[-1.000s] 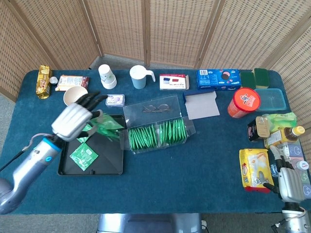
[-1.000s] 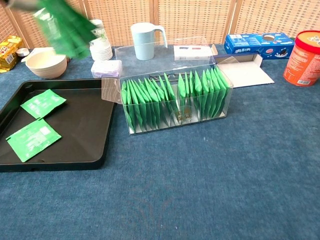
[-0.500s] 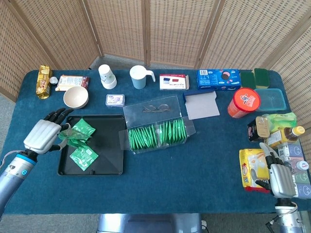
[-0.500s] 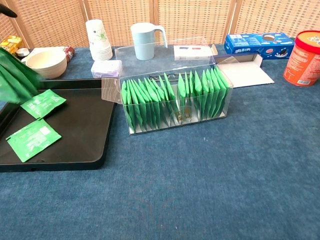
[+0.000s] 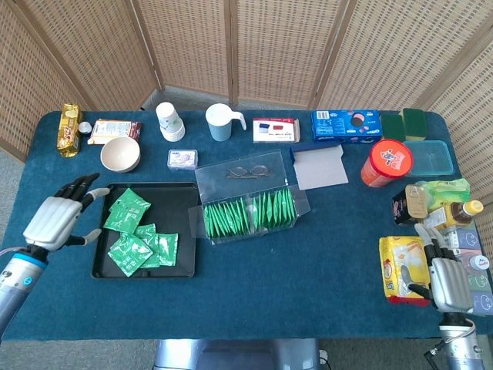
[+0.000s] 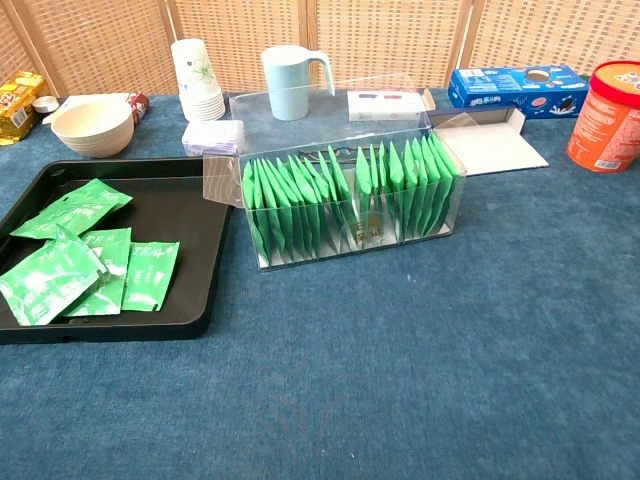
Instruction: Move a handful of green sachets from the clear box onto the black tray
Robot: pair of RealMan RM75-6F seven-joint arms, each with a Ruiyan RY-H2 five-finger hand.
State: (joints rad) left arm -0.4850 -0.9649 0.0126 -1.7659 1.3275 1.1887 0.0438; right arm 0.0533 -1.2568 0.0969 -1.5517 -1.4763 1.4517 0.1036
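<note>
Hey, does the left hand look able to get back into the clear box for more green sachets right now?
Probably yes. The left hand is open beside the black tray, holding nothing. The clear box stands with its lid open, the sachets upright inside, and nothing visible between hand and box.

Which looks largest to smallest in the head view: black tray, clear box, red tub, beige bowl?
1. black tray
2. clear box, somewhat smaller than the tray
3. red tub
4. beige bowl

The tub and bowl look nearly alike in this view, so their order is unsure.
</note>
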